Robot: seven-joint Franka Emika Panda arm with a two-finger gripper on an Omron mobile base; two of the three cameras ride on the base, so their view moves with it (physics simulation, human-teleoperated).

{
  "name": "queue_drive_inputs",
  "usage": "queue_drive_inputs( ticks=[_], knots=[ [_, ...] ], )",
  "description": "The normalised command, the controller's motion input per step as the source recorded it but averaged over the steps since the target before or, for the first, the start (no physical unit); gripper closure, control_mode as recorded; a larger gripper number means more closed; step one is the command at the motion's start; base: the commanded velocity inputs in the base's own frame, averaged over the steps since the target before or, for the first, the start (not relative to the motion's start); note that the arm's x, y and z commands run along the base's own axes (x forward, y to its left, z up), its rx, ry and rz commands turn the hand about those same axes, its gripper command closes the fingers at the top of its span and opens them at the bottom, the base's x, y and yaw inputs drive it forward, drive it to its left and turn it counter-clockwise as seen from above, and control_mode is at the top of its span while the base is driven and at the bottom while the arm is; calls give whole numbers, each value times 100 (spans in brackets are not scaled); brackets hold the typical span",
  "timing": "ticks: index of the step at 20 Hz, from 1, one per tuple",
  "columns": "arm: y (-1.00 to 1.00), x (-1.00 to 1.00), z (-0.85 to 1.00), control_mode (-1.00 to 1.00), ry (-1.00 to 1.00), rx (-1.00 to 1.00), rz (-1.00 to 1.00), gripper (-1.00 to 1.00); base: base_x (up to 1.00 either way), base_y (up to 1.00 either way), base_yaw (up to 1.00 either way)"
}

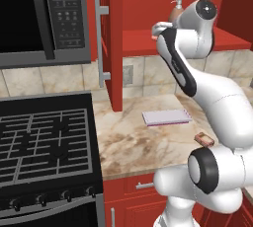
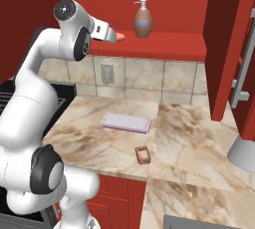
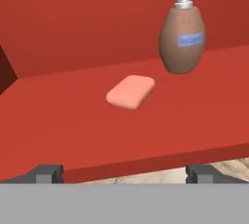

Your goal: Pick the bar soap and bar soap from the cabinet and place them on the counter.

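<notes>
Ahead of my fingers (image 3: 48, 173) I see the red shelf (image 3: 73, 125) of the cabinet (image 2: 226, 49). A peach-pink bar soap (image 3: 131, 91) lies flat on it, straight beyond the gap between the two tips. Farther back and toward the right-hand tip stands a brown pump bottle (image 3: 182, 38), upright, apart from the soap. Below the fingers is the counter (image 2: 189, 143): a lavender pad (image 2: 126, 122) lies flat there, and a second bar soap (image 2: 143, 155) rests near the front edge, apart from the pad.
</notes>
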Motion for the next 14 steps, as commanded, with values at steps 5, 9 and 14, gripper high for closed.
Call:
queue_drive_inputs(
  ticks=[5,9,14],
  knots=[
    [0,19,0,-100,0,0,0,-100,0,0,0],
    [0,24,0,-100,0,0,0,-100,0,0,0],
    [0,22,0,-100,0,0,0,-100,0,0,0]
  ],
)
